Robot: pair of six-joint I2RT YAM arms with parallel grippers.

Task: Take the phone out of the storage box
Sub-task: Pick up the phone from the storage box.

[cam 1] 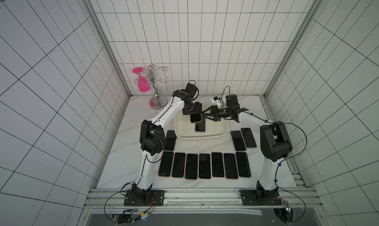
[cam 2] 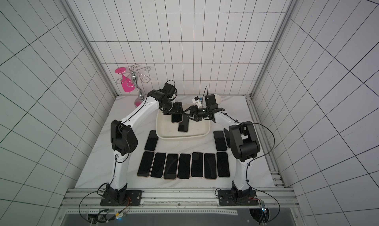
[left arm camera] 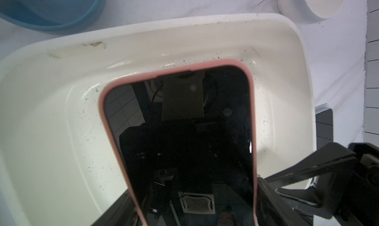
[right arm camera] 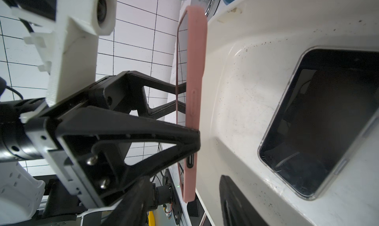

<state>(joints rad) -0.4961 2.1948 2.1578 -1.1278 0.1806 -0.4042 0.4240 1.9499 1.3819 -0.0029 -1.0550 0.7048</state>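
Observation:
A phone in a pink case (cam 1: 195,118) (left arm camera: 180,122) hangs above the cream storage box (cam 1: 221,130) (left arm camera: 143,28). My left gripper (cam 1: 194,114) (left arm camera: 192,214) is shut on it across its width, one finger on each long edge. My right gripper (cam 1: 203,117) (right arm camera: 184,186) reaches in from the right. It is open, one jaw on the screen side and one on the back side of the phone's port end, with gaps on both sides. A second phone in a clear case (cam 1: 200,126) (right arm camera: 320,122) lies flat on the box floor.
A blue bowl (left arm camera: 51,9) and a white bowl (left arm camera: 311,3) stand behind the box. A chrome glass rack (cam 1: 156,87) with a pink glass (cam 1: 141,81) is at the back left. Several phones lie in a row (cam 1: 205,165) in front of the box, with more beside it (cam 1: 243,139) (cam 1: 170,140).

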